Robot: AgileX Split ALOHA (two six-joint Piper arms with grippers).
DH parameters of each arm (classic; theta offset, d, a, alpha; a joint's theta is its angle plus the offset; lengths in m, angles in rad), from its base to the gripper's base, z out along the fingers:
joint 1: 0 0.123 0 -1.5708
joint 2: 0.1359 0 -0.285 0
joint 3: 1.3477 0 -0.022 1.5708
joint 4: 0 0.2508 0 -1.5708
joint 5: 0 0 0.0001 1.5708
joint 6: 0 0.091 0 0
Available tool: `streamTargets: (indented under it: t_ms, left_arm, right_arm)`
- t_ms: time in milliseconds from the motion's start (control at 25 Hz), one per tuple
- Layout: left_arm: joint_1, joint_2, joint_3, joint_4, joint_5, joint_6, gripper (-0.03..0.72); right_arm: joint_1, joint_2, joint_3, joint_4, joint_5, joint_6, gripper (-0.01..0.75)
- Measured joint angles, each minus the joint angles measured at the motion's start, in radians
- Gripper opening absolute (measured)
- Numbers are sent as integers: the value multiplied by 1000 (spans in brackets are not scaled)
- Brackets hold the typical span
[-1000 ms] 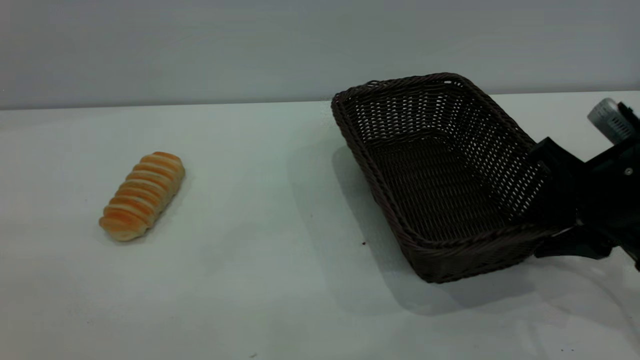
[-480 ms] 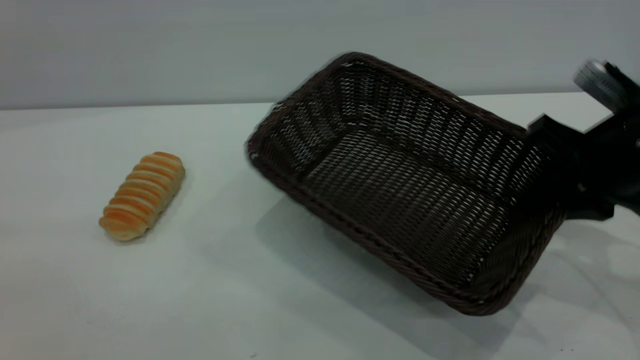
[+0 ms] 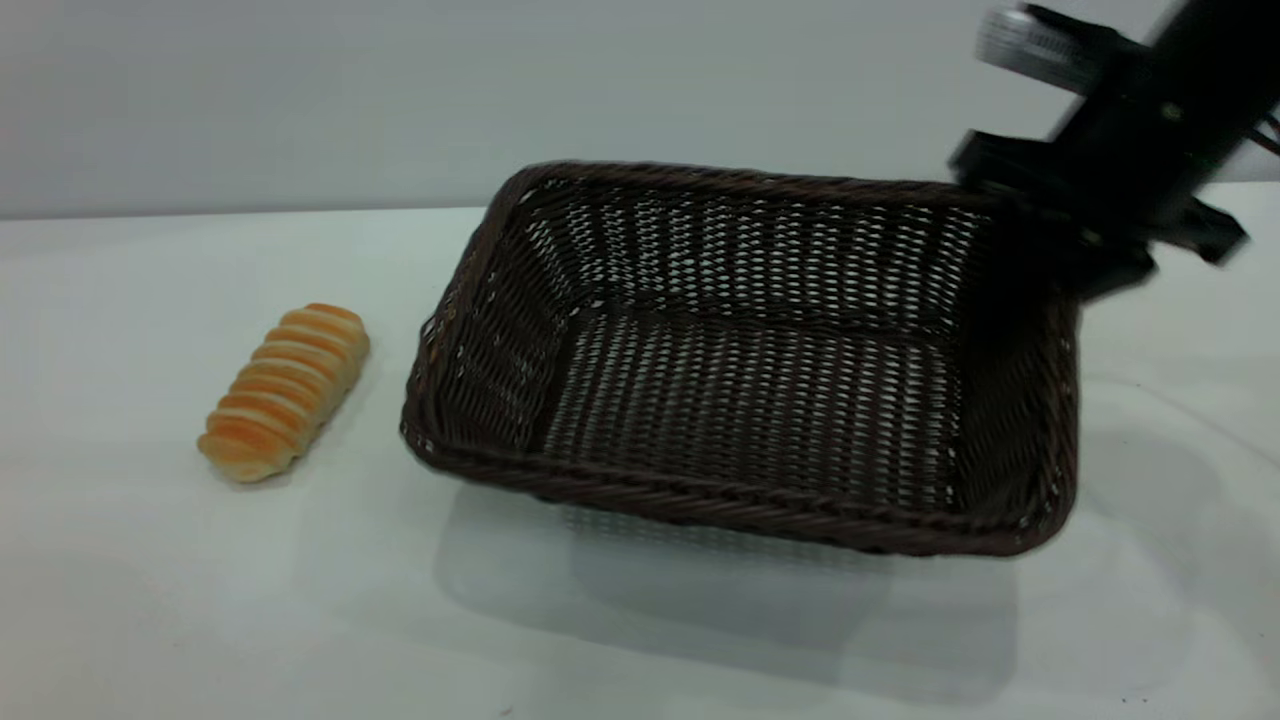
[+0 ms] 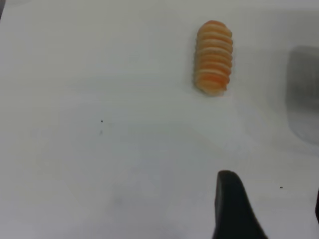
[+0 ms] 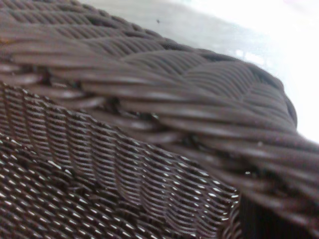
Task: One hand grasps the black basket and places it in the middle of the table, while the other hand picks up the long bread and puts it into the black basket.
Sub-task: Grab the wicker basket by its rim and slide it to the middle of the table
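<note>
The black basket (image 3: pixel 750 400) hangs a little above the table (image 3: pixel 200 600), near the middle and to the right, with its shadow beneath it. My right gripper (image 3: pixel 1040 235) is shut on the basket's braided rim at its far right corner. The rim (image 5: pixel 164 109) fills the right wrist view, with one dark finger (image 5: pixel 264 221) against the weave. The long bread (image 3: pixel 285 390) lies on the table left of the basket, apart from it. It also shows in the left wrist view (image 4: pixel 214 57). My left gripper (image 4: pixel 272 188) is open and empty, above bare table short of the bread.
The white tabletop (image 4: pixel 99 149) carries a few tiny dark specks. A grey wall (image 3: pixel 400 90) runs behind the table's far edge. The basket's grey shadow (image 4: pixel 304 99) falls on the table beside the bread.
My right gripper has risen and swung the basket leftward, turning it so its long side faces the camera. The bread has not moved.
</note>
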Motion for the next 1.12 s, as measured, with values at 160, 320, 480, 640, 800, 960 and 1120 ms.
streamTargets:
  t_ms: [160,320,480,640,800,960,1120]
  left_arm:
    - [0,0,0,0,26,0,431]
    - [0,0,0,0,53,0,431]
    - [0,0,0,0,76,0,431]
    - [0,0,0,0,91,0,431]
    - [0,0,0,0,98,0,431]
    - [0,0,0,0,99,0,431]
    - [0,0,0,-1,107,0,431]
  right_arm:
    - [56,113,-201,-70,99,45,145]
    - [88,221,-355,-71,164,51,145]
    - [95,302,-432,-66,205,58,169]
    - [95,318,-444,-79,209,60,278]
    - [87,317,-449,-109,213,60,412]
    - [66,303,-460,-144,230,75,508]
    - [18,272,-527,-174,307,99,549]
